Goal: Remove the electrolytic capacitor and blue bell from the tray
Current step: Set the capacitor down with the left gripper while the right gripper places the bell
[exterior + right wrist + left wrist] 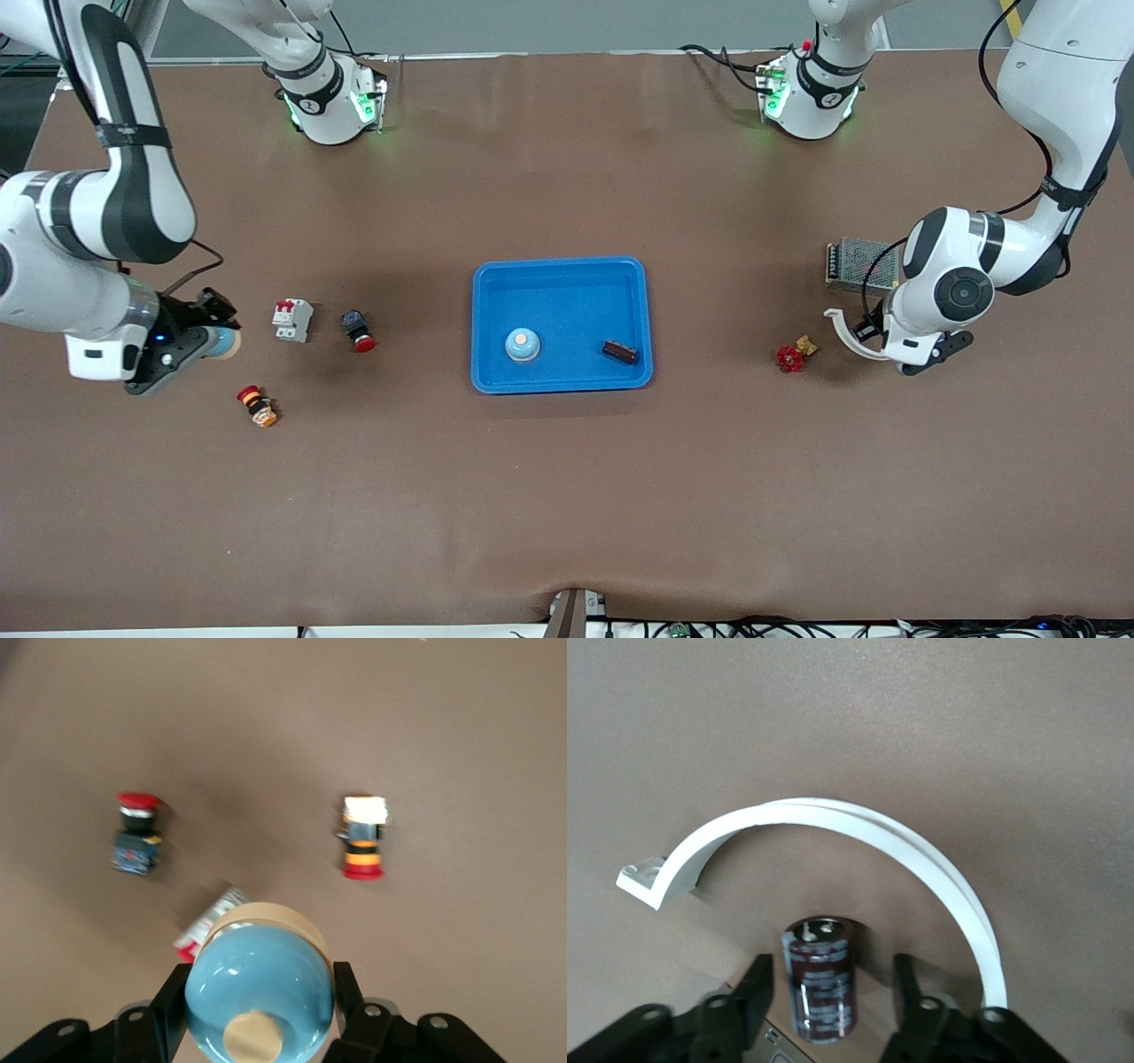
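A blue tray [492,283] in the middle of the table holds a blue bell [523,345] with a tan button and a dark capacitor [620,352]. My right gripper [217,335] is shut on a second blue bell [225,344], which fills the space between the fingers in the right wrist view [261,988]. My left gripper [868,335] is low at the left arm's end of the table. In the left wrist view it [833,979] is open around a dark brown capacitor [819,979], with gaps on both sides. In the front view the arm hides this capacitor.
A white curved bracket [846,337] [833,819], a red valve [791,357] and a metal mesh box [859,264] lie by the left gripper. A white breaker [292,320], a red-capped button [359,330] [137,833] and a red-orange button [257,406] [363,837] lie by the right gripper.
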